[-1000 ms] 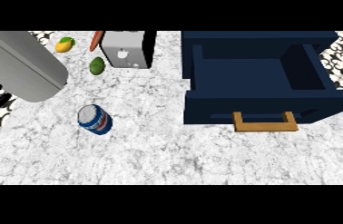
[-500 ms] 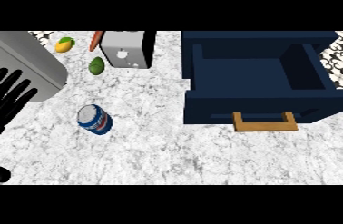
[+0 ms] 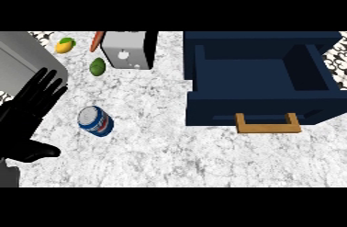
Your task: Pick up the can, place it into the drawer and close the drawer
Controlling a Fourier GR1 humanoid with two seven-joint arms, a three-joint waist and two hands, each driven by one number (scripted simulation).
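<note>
Nothing is done yet: my left hand [image 3: 28, 116] is hovering fingers spread, empty, the can [image 3: 95, 121] probably lying just right of it, the drawer [image 3: 261, 81] standing open far beyond.

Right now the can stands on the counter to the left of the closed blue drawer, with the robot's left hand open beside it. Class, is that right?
One thing is wrong: the drawer is open, not closed, as the head view shows. The rest holds: the can stands on the counter to the drawer's left, with the open left hand beside it.

One head view looks steeply down on the counter [image 3: 203, 152], taking in the drawer [image 3: 261, 83] at right and the left hand [image 3: 27, 116] at the left edge.
</note>
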